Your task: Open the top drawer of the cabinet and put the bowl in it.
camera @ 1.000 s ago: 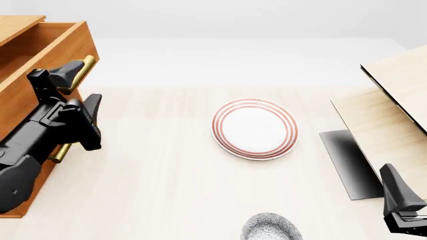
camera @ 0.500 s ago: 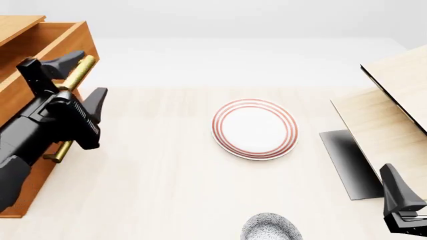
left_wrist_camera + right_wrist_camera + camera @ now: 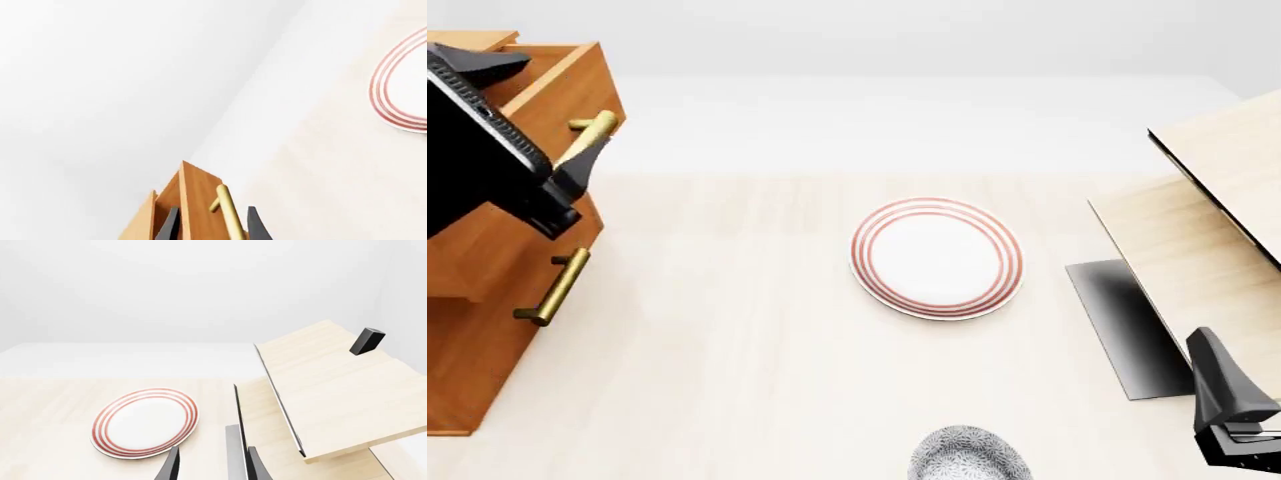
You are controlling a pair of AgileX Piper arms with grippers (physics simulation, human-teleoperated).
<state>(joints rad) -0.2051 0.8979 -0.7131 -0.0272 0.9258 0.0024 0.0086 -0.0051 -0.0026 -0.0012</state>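
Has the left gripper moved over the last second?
Yes. In the front view the left gripper has risen from beside the lower handle to the top drawer's handle, fingers either side.

Pale light-wood bench (image 3: 747, 340), faint grain, runs far to white band at back. Orange-brown wooden cabinet (image 3: 481, 330) with brass bar handles stands at left edge. Flat white plate with red rings (image 3: 937, 257) lies mid-bench, slightly right. Small round grey-speckled white bowl (image 3: 968, 455) sits at near edge, cut by frame. Pale light-wood structure (image 3: 1194, 250) stands at right, dark shadow beside it.
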